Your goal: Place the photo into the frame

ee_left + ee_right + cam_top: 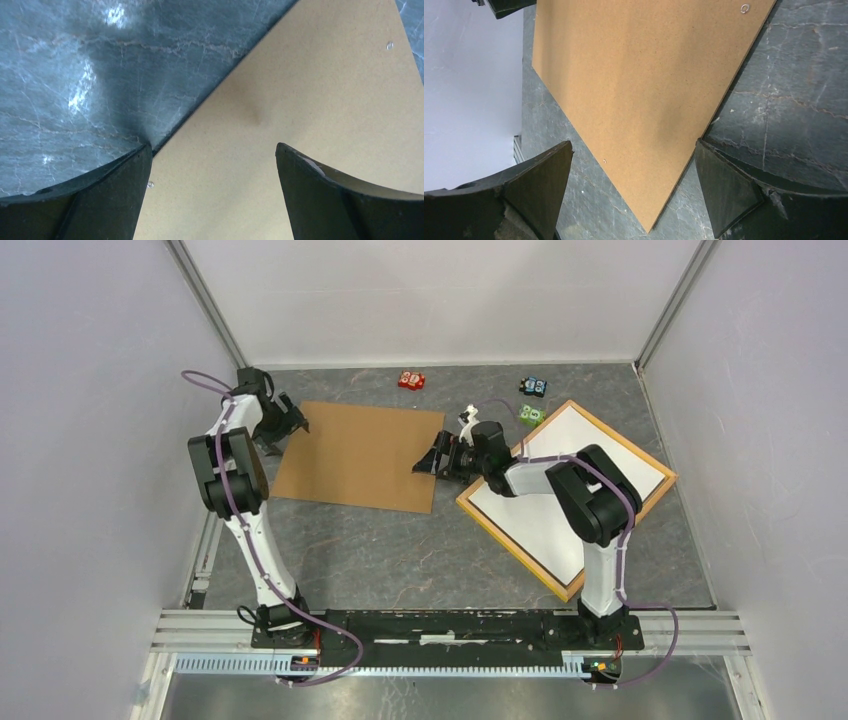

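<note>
Jaws stood spread on left gripper (293, 430) and right gripper (422, 462), at opposite sides of central brown board (358, 455); photo (585, 435), perhaps face down, lay inside frame (510, 550), right.

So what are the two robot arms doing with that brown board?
Both arms reach toward the brown backing board, which lies flat on the table. The left end effector is open over its left edge, and the right end effector is open at the middle of its right edge. Neither grips it. Off to the right, the photo lies white side up inside the wooden frame.
</note>
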Action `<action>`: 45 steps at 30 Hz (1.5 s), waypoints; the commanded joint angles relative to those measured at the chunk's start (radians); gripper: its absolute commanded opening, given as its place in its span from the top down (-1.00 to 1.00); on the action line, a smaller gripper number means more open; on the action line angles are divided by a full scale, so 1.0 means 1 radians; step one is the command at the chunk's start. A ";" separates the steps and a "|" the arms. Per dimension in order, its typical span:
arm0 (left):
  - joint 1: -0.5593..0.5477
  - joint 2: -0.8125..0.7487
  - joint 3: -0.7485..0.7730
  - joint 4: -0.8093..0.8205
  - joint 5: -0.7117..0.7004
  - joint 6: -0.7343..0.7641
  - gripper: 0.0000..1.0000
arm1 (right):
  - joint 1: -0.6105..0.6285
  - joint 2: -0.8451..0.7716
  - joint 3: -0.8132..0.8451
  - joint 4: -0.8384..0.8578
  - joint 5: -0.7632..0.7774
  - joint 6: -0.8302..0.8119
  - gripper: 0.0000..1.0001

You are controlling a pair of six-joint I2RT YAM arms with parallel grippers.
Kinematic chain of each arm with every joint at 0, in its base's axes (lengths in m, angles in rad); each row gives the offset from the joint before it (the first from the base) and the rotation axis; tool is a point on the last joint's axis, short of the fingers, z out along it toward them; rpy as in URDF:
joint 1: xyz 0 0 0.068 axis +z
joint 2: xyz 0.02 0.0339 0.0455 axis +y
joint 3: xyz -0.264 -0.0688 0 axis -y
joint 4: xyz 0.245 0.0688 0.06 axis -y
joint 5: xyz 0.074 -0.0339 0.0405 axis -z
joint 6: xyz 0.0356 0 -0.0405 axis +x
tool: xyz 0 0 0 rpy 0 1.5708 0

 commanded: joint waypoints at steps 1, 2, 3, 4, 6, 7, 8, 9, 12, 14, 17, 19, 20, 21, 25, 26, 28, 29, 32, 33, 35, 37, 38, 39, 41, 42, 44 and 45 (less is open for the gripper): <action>0.006 -0.014 -0.078 -0.028 0.126 -0.066 -1.00 | 0.022 0.031 0.050 0.063 -0.009 0.059 -0.94; 0.005 -0.022 -0.090 -0.028 0.137 -0.072 -1.00 | 0.023 0.027 0.054 0.081 -0.018 0.076 -0.94; 0.005 -0.029 -0.106 -0.021 0.152 -0.076 -1.00 | 0.024 0.017 0.056 0.095 -0.024 0.089 -0.93; 0.006 -0.038 -0.118 -0.015 0.170 -0.084 -1.00 | 0.023 0.005 0.058 0.103 -0.030 0.101 -0.92; 0.004 -0.059 -0.152 0.005 0.222 -0.101 -1.00 | 0.027 -0.040 0.055 0.110 -0.034 0.109 -0.92; 0.003 -0.072 -0.177 0.014 0.239 -0.111 -1.00 | 0.029 -0.070 0.046 0.107 -0.031 0.109 -0.92; 0.002 -0.088 -0.202 0.033 0.254 -0.123 -1.00 | 0.030 -0.097 0.037 0.107 -0.028 0.109 -0.92; 0.002 -0.106 -0.237 0.045 0.270 -0.136 -1.00 | 0.031 -0.129 0.019 0.107 -0.024 0.109 -0.92; -0.002 -0.167 -0.343 0.101 0.319 -0.175 -1.00 | 0.029 -0.227 -0.053 0.098 -0.010 0.106 -0.92; -0.015 -0.207 -0.413 0.137 0.342 -0.194 -1.00 | 0.026 -0.280 -0.101 0.087 0.000 0.096 -0.92; -0.035 -0.256 -0.495 0.165 0.354 -0.209 -1.00 | 0.020 -0.351 -0.185 0.080 0.004 0.092 -0.92; -0.063 -0.288 -0.544 0.195 0.348 -0.221 -1.00 | 0.011 -0.400 -0.247 0.070 0.020 0.081 -0.93; -0.075 -0.302 -0.565 0.201 0.348 -0.226 -1.00 | 0.006 -0.423 -0.278 0.066 0.024 0.076 -0.93; -0.090 -0.314 -0.583 0.215 0.350 -0.236 -1.00 | -0.003 -0.439 -0.302 0.067 0.022 0.070 -0.93; -0.130 -0.353 -0.665 0.273 0.358 -0.266 -1.00 | -0.039 -0.504 -0.386 0.052 0.003 0.019 -0.93; -0.143 -0.359 -0.680 0.279 0.356 -0.270 -1.00 | -0.047 -0.520 -0.401 0.046 0.001 0.004 -0.93; -0.168 -0.363 -0.711 0.300 0.358 -0.277 -1.00 | -0.060 -0.552 -0.415 0.044 -0.010 -0.020 -0.92; -0.177 -0.368 -0.728 0.311 0.363 -0.286 -1.00 | -0.060 -0.572 -0.410 0.032 -0.011 -0.034 -0.92; -0.214 -0.384 -0.774 0.362 0.373 -0.322 -1.00 | -0.059 -0.629 -0.381 -0.003 -0.011 -0.048 -0.91; -0.220 -0.386 -0.781 0.371 0.373 -0.331 -1.00 | -0.059 -0.644 -0.369 -0.017 -0.010 -0.050 -0.90; -0.260 -0.394 -0.786 0.382 0.371 -0.344 -1.00 | -0.060 -0.681 -0.351 -0.038 -0.005 -0.046 -0.91; -0.280 -0.401 -0.786 0.387 0.374 -0.354 -1.00 | -0.060 -0.713 -0.343 -0.042 0.003 -0.035 -0.90; -0.291 -0.405 -0.786 0.389 0.377 -0.361 -1.00 | -0.059 -0.726 -0.341 -0.043 0.008 -0.029 -0.90; -0.303 -0.411 -0.788 0.399 0.384 -0.372 -1.00 | -0.060 -0.740 -0.337 -0.037 0.011 -0.016 -0.90; -0.326 -0.419 -0.791 0.415 0.396 -0.391 -1.00 | -0.059 -0.763 -0.335 0.005 0.007 0.027 -0.88; -0.338 -0.423 -0.791 0.421 0.399 -0.400 -1.00 | -0.057 -0.773 -0.331 0.027 0.007 0.050 -0.88; -0.353 -0.430 -0.790 0.434 0.409 -0.415 -1.00 | -0.049 -0.786 -0.304 0.059 0.019 0.076 -0.89; -0.362 -0.434 -0.787 0.434 0.414 -0.419 -1.00 | -0.043 -0.788 -0.283 0.062 0.031 0.078 -0.89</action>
